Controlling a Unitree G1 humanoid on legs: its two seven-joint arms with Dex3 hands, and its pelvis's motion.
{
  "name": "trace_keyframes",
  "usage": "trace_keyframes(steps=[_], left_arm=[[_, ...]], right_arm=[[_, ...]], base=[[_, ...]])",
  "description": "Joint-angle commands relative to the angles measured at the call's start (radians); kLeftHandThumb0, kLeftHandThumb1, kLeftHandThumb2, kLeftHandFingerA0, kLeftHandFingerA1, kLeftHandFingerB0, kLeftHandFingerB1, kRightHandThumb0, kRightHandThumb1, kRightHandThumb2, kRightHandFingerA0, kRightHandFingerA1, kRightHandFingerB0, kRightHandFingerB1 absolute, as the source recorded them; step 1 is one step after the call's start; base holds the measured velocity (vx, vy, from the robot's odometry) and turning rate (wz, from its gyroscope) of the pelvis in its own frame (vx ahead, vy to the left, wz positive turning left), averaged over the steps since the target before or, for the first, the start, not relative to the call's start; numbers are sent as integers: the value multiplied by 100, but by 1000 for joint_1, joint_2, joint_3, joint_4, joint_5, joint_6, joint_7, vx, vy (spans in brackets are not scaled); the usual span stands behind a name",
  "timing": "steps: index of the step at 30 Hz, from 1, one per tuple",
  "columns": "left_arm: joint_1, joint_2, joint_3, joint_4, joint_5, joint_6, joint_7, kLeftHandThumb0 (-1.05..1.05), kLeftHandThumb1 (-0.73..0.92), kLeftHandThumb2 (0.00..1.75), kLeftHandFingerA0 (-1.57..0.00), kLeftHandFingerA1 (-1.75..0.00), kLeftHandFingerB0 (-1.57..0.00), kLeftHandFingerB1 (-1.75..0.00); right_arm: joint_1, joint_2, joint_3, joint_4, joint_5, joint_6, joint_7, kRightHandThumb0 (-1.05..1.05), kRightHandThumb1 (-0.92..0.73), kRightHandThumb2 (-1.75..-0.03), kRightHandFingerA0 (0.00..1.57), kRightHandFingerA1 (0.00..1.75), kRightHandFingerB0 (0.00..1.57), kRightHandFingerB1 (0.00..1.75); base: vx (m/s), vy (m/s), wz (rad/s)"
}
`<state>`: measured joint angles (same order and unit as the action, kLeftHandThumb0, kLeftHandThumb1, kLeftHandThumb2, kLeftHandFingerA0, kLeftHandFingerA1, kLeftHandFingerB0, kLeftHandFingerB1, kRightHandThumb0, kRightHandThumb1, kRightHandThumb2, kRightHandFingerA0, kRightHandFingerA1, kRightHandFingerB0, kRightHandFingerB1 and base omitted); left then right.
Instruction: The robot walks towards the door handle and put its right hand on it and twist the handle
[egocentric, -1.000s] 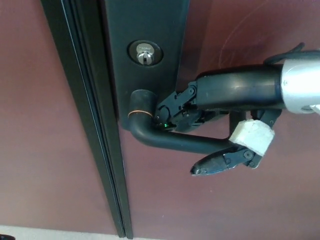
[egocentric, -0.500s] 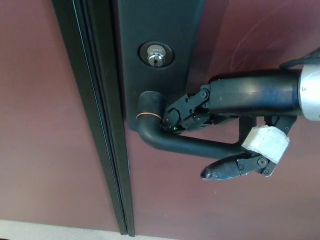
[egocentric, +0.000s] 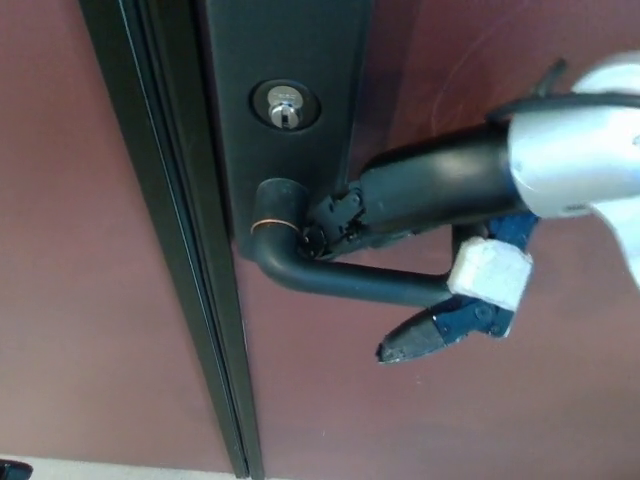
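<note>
We see the right hand (egocentric: 420, 250) coming in from the right, its silver forearm (egocentric: 580, 150) high at the picture's edge and its black palm lying along the top of the door handle (egocentric: 350, 282). The hand is clasped on the handle: one finger (egocentric: 425, 337) curls beneath the lever's free end, its tip pointing back toward the lock plate (egocentric: 290, 50), and a white pad (egocentric: 490, 277) sits against the end of the lever. The handle is a black bent lever with a thin orange ring near its root, running right from the plate across the reddish-brown door (egocentric: 100, 300). Above the handle's root we see the silver keyhole (egocentric: 284, 108). Left of the plate runs the dark door edge (egocentric: 190, 300).
</note>
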<state>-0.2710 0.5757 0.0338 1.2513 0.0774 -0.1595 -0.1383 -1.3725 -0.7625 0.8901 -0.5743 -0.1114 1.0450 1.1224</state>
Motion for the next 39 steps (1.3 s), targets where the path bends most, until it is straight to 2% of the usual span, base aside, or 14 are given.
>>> trace_keyframes(steps=[1, 6, 14, 18, 25, 39], left_arm=[[18, 3, -1, 2, 14, 6, -11, -27, 57, 57, -76, -52, -59, -45], [25, -3, 1, 1, 11, 3, -11, -27, 57, 57, -76, -52, -59, -45], [61, -12, 2, 2, 6, -2, -21, -27, 57, 57, -77, -53, -60, -45], [75, -11, 3, 4, 6, -8, -19, -27, 57, 57, -77, -53, -60, -45], [75, -9, -5, 2, 16, -13, -11, -27, 56, 57, -77, -53, -60, -45], [89, -2, -6, 0, 16, -14, -16, -27, 57, 57, -77, -53, -60, -45]], right_arm=[[-119, -3, 50, 29, -139, 84, -49, -97, -59, -98, 0, 0, 0, 0], [22, 7, -21, -13, -153, 88, -170, -96, -59, -98, 0, 0, 0, 0], [173, 2, -47, -125, -213, 129, -252, -97, -61, -99, 0, 0, 0, 0], [200, 8, -23, -137, -238, 134, -266, -97, -61, -99, 0, 0, 0, 0], [179, -66, -48, -117, -271, 78, -233, -96, -61, -98, 0, 0, 0, 0], [214, -200, -75, -268, -535, 82, -352, -93, -61, -95, 0, 0, 0, 0]], base=[[0, 0, 0], [0, 0, 0], [0, 0, 0], [0, 0, 0], [0, 0, 0], [0, 0, 0]])
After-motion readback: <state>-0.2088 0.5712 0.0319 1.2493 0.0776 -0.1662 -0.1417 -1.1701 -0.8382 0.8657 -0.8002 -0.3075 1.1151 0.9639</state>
